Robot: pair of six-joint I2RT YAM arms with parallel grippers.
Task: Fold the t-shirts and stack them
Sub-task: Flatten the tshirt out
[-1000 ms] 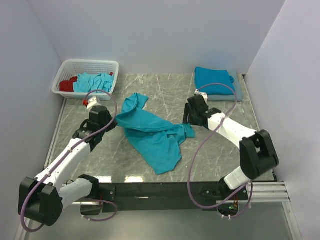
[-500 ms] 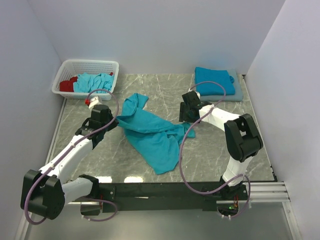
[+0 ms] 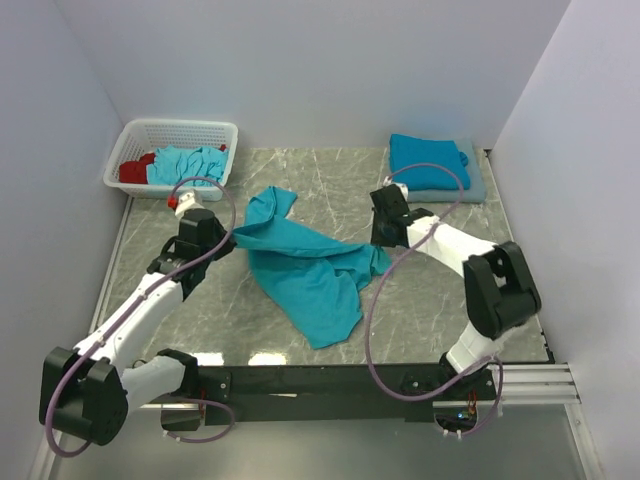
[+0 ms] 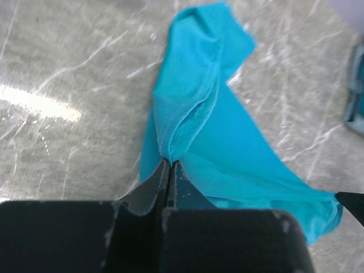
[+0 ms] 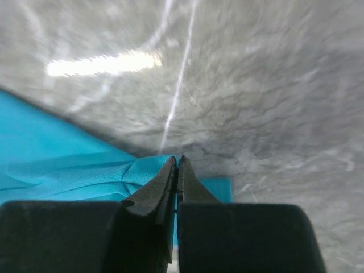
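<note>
A teal t-shirt lies crumpled across the middle of the marble table. My left gripper is at its left edge, and in the left wrist view its tips are shut on a raised fold of the shirt. My right gripper is at the shirt's right end. The right wrist view shows that gripper shut on the edge of the teal cloth. Folded teal t-shirts are stacked at the back right.
A white lattice basket at the back left holds more teal clothes and a red one. White walls close in on the left, back and right. The black rail with the arm bases runs along the near edge.
The right gripper has gone from open to shut on the shirt's right end, with its arm shifting slightly. The left gripper has kept its grip and place.
</note>
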